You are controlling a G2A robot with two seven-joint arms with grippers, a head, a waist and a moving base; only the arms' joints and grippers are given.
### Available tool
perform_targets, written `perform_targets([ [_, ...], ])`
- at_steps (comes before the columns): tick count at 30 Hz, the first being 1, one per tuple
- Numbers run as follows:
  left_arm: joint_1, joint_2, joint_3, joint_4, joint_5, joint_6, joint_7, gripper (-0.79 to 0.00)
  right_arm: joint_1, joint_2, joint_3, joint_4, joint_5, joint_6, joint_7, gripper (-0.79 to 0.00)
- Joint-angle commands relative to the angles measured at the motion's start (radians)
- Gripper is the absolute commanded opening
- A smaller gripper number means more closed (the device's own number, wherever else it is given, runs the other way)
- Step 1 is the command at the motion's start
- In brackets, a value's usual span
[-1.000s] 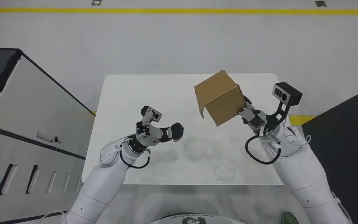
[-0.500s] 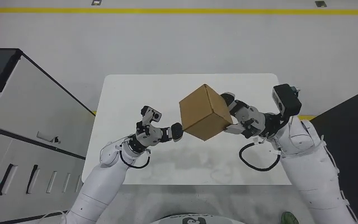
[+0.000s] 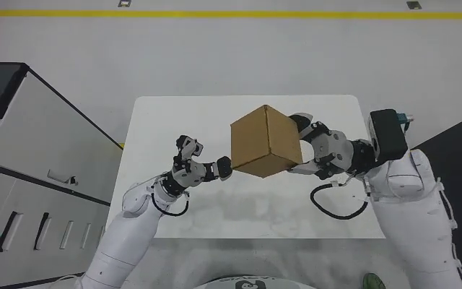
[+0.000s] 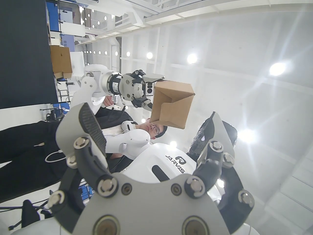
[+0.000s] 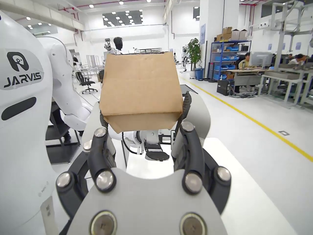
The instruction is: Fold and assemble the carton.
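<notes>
A: Seen from above, where is the carton [image 3: 266, 141]?
B: It is lifted off the white, round-cornered worktop [image 3: 173, 123], over its middle. It's a plain brown cardboard cube with sharp edges. The right gripper [image 3: 297, 143] pinches it from the side facing the worktop's right edge, one finger on each of two opposite faces. The left gripper [image 3: 225, 167] is just beside the carton's corner on the left-edge side. The view doesn't settle whether the two touch.
A: And the left wrist view?
B: The left gripper's [image 4: 149, 116] fingers are spread wide with nothing between them, and their pads are black and ribbed. Farther off, the carton [image 4: 173, 106] shows an end with flaps folded in at angles, like the back of an envelope.
A: The right wrist view?
B: The carton [image 5: 140, 86] stands clamped between the right gripper's [image 5: 144, 113] ribbed fingers. Its matte face carries a crease across it. The far edge shows raw corrugation, and a flap bends inward at the near edge.
</notes>
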Motion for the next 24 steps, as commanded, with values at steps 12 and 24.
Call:
perform_targets([
  [12,0.075,0.025,-0.158,-0.080,0.024,0.040,-0.033,0.000,-0.034,0.004,0.028,-0.060,-0.295,0.000,-0.175,-0.785],
  [24,0.117,0.040,-0.296,-0.096,0.151,0.003,0.092,0.000,-0.020,0.001,0.060,-0.121,-0.477,0.003,-0.209,-0.785],
])
